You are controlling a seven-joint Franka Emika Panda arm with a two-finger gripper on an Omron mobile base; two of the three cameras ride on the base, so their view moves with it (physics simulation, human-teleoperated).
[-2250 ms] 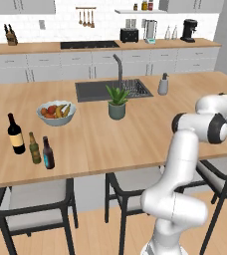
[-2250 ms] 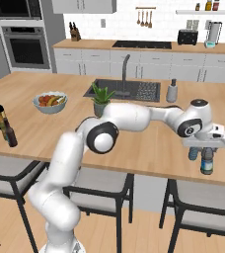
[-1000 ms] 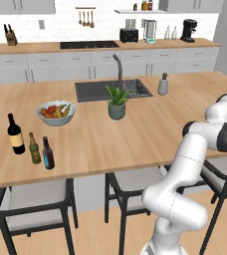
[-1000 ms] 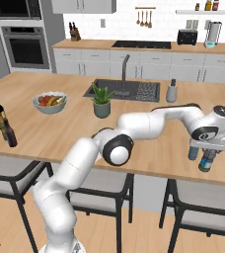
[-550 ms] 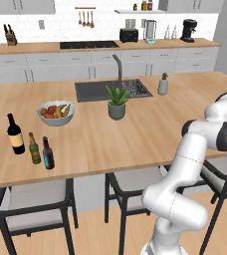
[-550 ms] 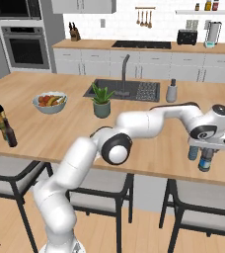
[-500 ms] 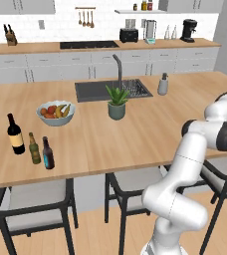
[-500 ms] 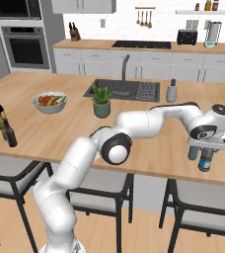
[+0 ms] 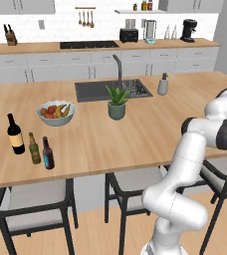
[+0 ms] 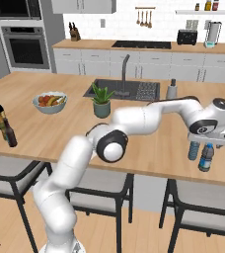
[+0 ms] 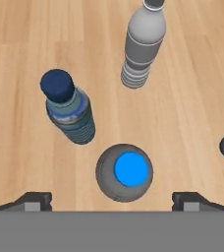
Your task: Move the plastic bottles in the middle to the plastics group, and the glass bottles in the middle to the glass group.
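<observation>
Seen from the hand view, a blue-capped bottle [image 11: 124, 172] stands upright on the island counter [image 11: 192, 88] directly beneath the gripper [image 11: 112, 199], whose fingers [image 11: 33, 201] are spread wide to either side of it and are closed on nothing. The bottle appears to have been set down free, with clear gaps to both tips. Just beside it stands a second blue water bottle [image 11: 69, 108] with a dark cap, and farther off the pale clear-grey bottle [image 11: 142, 44] of the plastics group; part of another dark object is cut by the frame edge. From the right base view, the gripper [image 10: 210, 142] is seen hanging over two blue bottles [image 10: 206, 157] near the counter's front edge.

The risk is judged to lie in the withdrawal. If the hand is pulled away sideways rather than straight up, the released bottle could be clipped by a fingertip and toppled into its close neighbour, and either could be sent rolling off the nearby edge.

Far across the counter, in the left base view, the small dark bottle with the blue label [image 9: 48, 153] is seen beside the olive-green bottle [image 9: 34, 148] and the cream-labelled wine bottle [image 9: 15, 134], so the glass appears already grouped.
</observation>
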